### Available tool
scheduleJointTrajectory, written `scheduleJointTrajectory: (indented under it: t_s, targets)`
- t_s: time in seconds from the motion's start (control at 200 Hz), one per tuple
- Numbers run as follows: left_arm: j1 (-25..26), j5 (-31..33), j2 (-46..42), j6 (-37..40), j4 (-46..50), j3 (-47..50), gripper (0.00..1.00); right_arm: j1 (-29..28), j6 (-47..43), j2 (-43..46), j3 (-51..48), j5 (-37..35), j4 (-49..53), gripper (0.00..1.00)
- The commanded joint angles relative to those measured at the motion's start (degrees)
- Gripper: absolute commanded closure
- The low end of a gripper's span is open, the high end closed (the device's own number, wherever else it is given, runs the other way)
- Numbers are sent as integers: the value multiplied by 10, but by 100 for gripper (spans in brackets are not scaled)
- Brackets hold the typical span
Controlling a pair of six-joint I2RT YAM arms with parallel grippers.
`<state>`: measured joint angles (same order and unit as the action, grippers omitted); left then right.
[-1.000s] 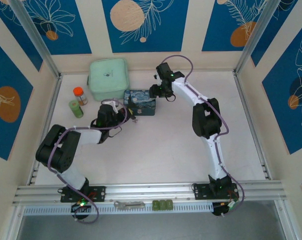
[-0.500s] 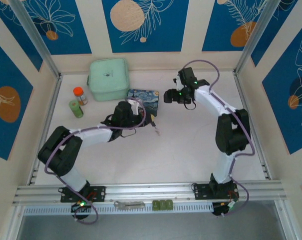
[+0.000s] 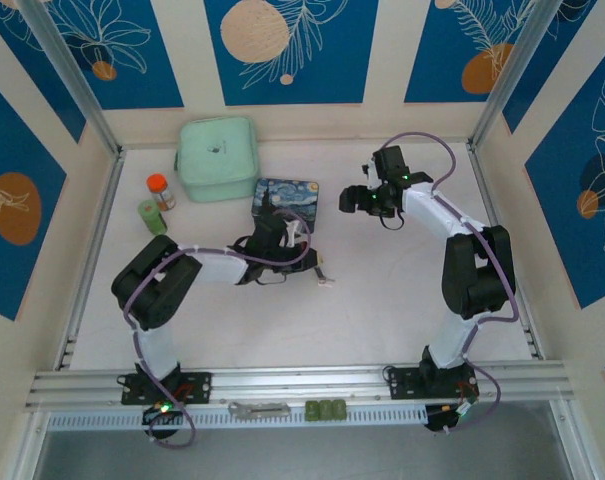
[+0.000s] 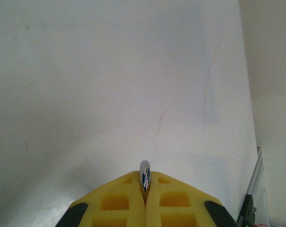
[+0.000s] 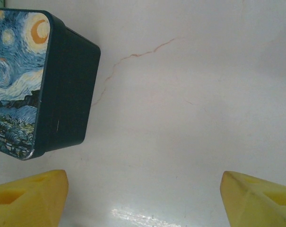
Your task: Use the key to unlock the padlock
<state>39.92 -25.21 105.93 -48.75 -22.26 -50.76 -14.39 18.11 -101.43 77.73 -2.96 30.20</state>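
Evidently, we find the small silvery piece [image 4: 144,176], key or padlock shackle we cannot tell, clenched in the left hand [image 3: 312,263] just in front of the tin box [image 3: 285,203], with the released right hand [image 3: 354,200] empty off the box's right side.

Soft, even light falls from above on the white table [image 3: 382,290], and my arms cast only faint shadows. A pale sheen lies by my right fingers [image 5: 29,194], blurred at the frame's edge. The key [image 4: 144,176] glints between my left pads [image 4: 114,203].
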Motion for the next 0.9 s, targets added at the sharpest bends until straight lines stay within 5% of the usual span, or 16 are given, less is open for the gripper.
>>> scheduleJointTrajectory:
  t_s: [0.0, 0.06, 0.14, 0.38, 0.635, 0.72, 0.895]
  targets:
    - [3, 25, 6, -3, 32, 8, 90, 0, 7, 19, -10, 0, -16, 15]
    - [3, 47, 2, 2, 48, 9, 84, 3, 7, 19, -12, 1, -19, 15]
    - [3, 71, -6, 10, 68, 9, 61, 6, 8, 21, -18, 1, -26, 15]
    - [-6, 133, -51, 13, 100, 27, 27, 14, 7, 28, -25, -4, -28, 15]
    - [-59, 197, -164, 24, 132, 76, 11, 36, -7, 39, -54, -31, -41, 14]
    - [-83, 234, -214, 73, 188, 67, 0, 59, -10, 51, -86, -22, -70, 15]
    - [-141, 390, -271, 218, 332, -4, 0, 94, -49, 71, -155, -45, -143, 14]
